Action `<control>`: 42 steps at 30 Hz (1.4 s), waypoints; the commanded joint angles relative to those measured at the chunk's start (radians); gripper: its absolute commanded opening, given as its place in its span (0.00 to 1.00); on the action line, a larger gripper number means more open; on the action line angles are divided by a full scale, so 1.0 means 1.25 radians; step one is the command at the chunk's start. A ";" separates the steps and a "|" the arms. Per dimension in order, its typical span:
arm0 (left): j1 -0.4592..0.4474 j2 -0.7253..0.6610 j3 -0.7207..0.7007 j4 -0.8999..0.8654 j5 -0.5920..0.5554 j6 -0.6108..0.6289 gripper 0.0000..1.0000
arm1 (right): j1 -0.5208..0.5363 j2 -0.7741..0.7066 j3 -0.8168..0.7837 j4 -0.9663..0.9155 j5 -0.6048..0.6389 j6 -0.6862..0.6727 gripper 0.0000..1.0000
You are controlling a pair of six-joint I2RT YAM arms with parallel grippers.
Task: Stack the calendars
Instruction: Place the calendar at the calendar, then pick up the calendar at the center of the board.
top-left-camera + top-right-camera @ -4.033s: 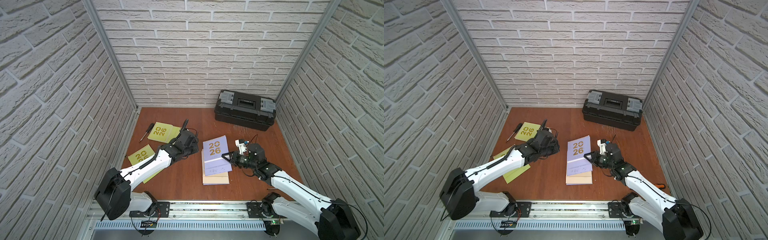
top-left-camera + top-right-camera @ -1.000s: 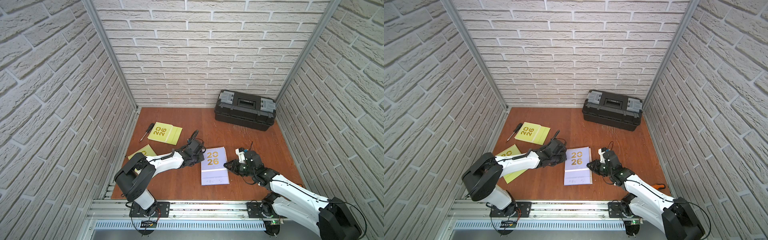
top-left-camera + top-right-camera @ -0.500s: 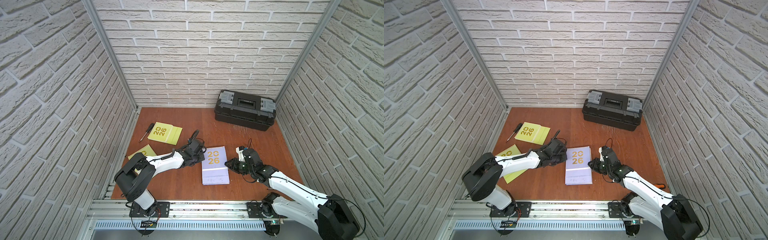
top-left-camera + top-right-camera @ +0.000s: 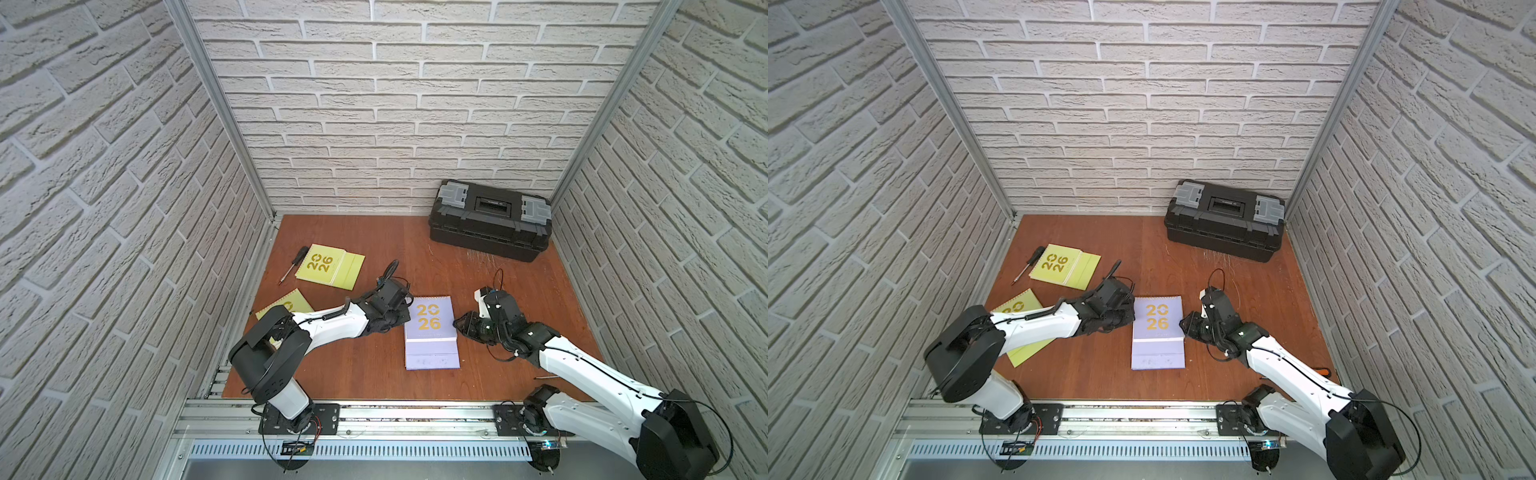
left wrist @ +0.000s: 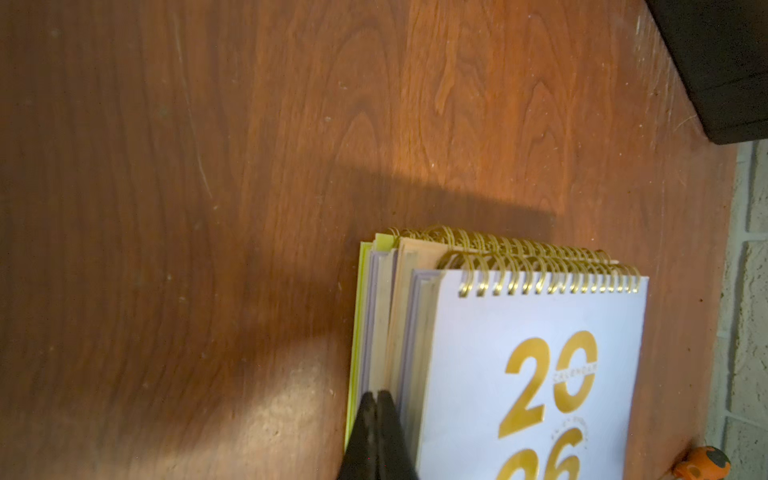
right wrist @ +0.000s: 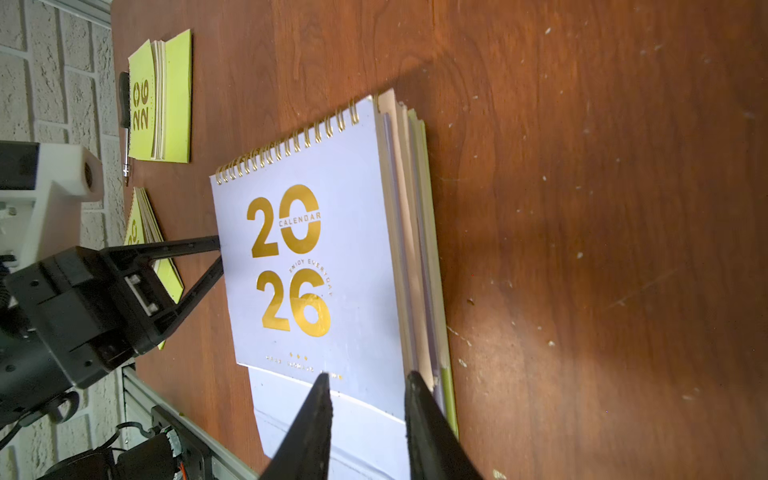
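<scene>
1. Calendars sit in 1 stack [image 4: 431,332] in the middle of the worktop [image 4: 365,374] — lavender cover on top, beige and lime-green edges showing below.
2. The left end effector [image 5: 376,399] has its tips pressed together against the stack's side. It pinches nothing.
3. The right end effector [image 6: 368,376] is spread at the other side, 1 finger over the top cover and 1 beside the edge.
4. 2 lie apart — the far lime-green calendar [image 4: 330,266] just beside a screwdriver [image 4: 293,264], and the near lime-green calendar [image 4: 1017,305] partly under the left arm.
5. A black toolbox [image 4: 490,220] stands by the back wall.
</scene>
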 commanded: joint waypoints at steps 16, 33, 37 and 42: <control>0.176 -0.300 -0.044 -0.288 -0.096 0.033 0.00 | 0.052 0.272 0.322 -0.059 0.002 -0.087 0.34; 0.573 -0.458 -0.029 -0.589 -0.126 0.070 0.00 | 0.129 0.727 0.724 0.008 -0.185 -0.069 0.36; 0.690 -0.435 -0.009 -0.614 -0.090 0.074 0.00 | 0.139 0.803 0.795 0.013 -0.222 -0.061 0.37; 0.830 -0.418 0.016 -0.641 -0.061 0.086 0.00 | 0.155 0.856 0.820 0.049 -0.262 -0.028 0.38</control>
